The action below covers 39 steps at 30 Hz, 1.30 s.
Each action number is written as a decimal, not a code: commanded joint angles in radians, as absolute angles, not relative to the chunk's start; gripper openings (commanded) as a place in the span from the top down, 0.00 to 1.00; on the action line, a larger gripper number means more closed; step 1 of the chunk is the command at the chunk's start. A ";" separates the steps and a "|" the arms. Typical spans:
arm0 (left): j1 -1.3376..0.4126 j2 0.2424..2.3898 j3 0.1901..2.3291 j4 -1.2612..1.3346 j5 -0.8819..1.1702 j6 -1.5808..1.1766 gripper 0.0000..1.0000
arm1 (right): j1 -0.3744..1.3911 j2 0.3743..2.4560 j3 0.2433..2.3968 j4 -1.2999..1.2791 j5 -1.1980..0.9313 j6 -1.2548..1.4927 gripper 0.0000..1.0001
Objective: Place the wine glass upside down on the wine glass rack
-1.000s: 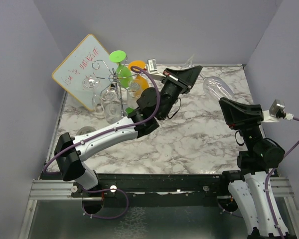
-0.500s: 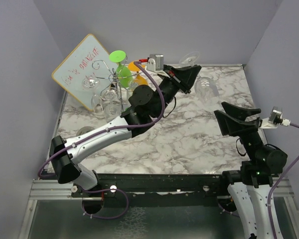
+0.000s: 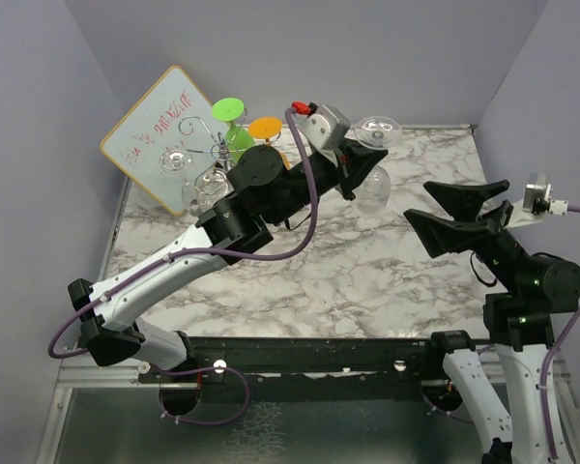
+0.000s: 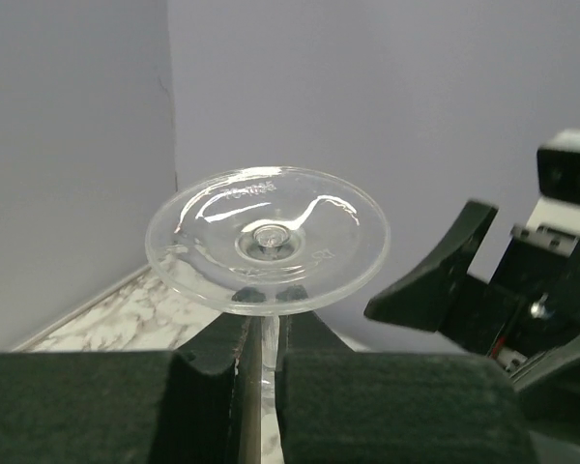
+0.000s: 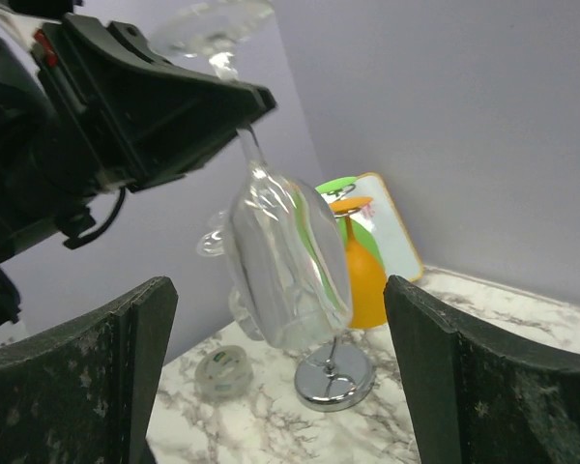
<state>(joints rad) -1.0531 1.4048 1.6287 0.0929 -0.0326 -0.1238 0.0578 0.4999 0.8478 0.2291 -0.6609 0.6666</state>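
The clear wine glass [image 3: 372, 188] hangs upside down in the air, foot up and bowl down. My left gripper [image 3: 363, 158] is shut on its stem just under the foot [image 4: 267, 239], with the stem pinched between the dark pads [image 4: 217, 362]. In the right wrist view the bowl [image 5: 285, 256] hangs a short way in front of my right gripper [image 5: 278, 319], apart from both fingers. That right gripper [image 3: 418, 201] stands wide open to the right of the glass, holding nothing. The chrome wine glass rack [image 3: 211, 147] is at the back left, and its round base [image 5: 334, 375] shows behind the bowl.
A green glass [image 3: 230, 108], an orange glass [image 3: 265, 127] and clear glasses [image 3: 207, 184] hang at the rack. A whiteboard [image 3: 153, 130] leans on the left wall behind it. A tape roll [image 5: 222, 370] lies on the marble table [image 3: 367, 271] beside the rack base.
My right gripper has opened and let go of the glass bowl. The left arm has turned the glass, so it now hangs bowl down.
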 commanded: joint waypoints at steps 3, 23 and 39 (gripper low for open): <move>-1.051 1.411 1.604 0.002 0.041 0.102 1.00 | 0.059 0.627 1.003 0.199 -0.798 0.976 0.12; -1.041 1.439 1.523 0.061 0.161 0.232 1.00 | 0.060 0.803 0.973 0.307 -0.798 1.598 0.59; -1.014 1.429 1.435 0.149 0.181 0.170 0.63 | 0.060 0.810 0.892 0.481 -0.794 1.885 0.99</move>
<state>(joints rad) -1.0252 1.4509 1.4841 0.0864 0.1555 0.2146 0.0532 0.8135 0.8650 0.3939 -0.7753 1.8030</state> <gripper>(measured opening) 0.328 0.055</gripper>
